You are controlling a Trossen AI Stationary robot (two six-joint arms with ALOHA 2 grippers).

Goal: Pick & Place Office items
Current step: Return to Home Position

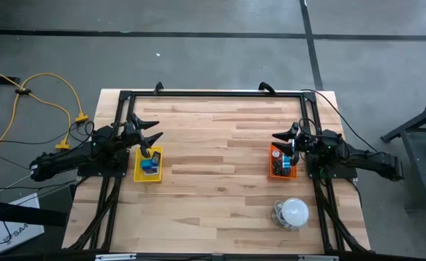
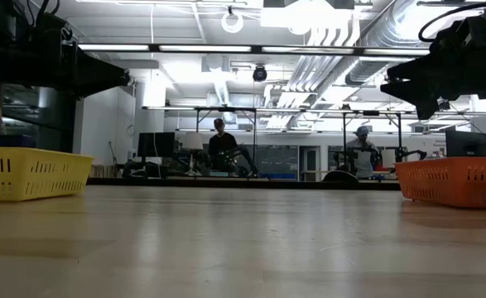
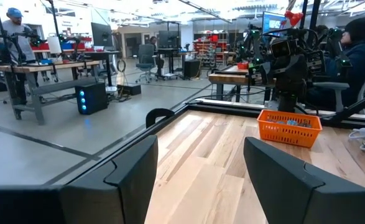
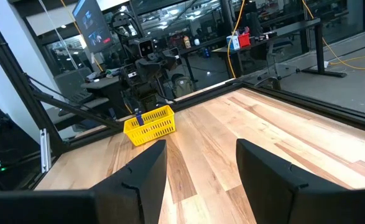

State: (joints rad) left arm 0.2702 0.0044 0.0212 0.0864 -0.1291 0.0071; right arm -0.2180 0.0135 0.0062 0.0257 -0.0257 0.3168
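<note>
The small office items lie in two trays. Blue and black pieces [image 1: 151,164] sit in the yellow tray [image 1: 138,174] at the table's left. Blue, black and pale bits [image 1: 283,164] fill the orange tray [image 1: 273,161] at the right. My left gripper [image 1: 156,130] hovers open above the yellow tray's far end. My right gripper [image 1: 276,137] hovers open above the orange tray's far end. Both point toward the table's middle and touch nothing. In the right wrist view a blue stick [image 4: 138,116] stands up out of the yellow tray [image 4: 151,126]. The left wrist view shows the orange tray [image 3: 290,128].
A large white dome with a coiled cable [image 1: 293,212] rests on the table near its near right corner. A black frame [image 1: 213,92] runs along the far edge and both sides. Bare wood [image 1: 213,167] lies between the trays. People sit at desks in the room behind [image 2: 223,147].
</note>
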